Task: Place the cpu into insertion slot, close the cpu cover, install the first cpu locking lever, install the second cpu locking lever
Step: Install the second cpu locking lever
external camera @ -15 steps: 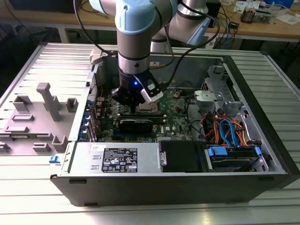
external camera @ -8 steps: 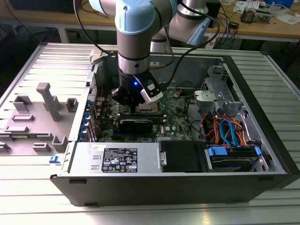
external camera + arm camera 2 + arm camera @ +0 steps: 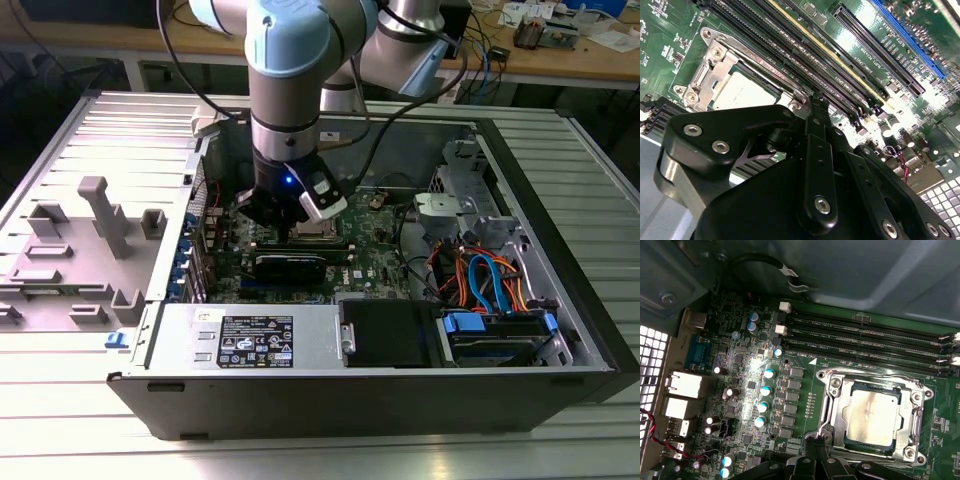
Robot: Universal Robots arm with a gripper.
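The cpu (image 3: 872, 415) (image 3: 742, 92), a silver-grey square, lies flat in the insertion slot, whose dark rim (image 3: 867, 449) shows at its edge. The cpu cover (image 3: 916, 399) (image 3: 722, 62), a silver frame, lies down around it. A thin metal lever (image 3: 772, 75) runs along the socket's side nearest the memory slots. My gripper (image 3: 815, 102) (image 3: 813, 441) looks shut with its tips together at a corner of the socket, beside that lever's end; I see nothing between them. In the exterior view the gripper (image 3: 298, 228) hangs low over the socket (image 3: 318, 232) inside the open computer case.
Long black memory slots (image 3: 865, 340) run beside the socket. Capacitors (image 3: 765, 390) and rear ports (image 3: 682, 385) stand on its other side. A black expansion card (image 3: 290, 265), the power supply (image 3: 250, 340) and a drive cage with blue and orange cables (image 3: 490, 280) crowd the case.
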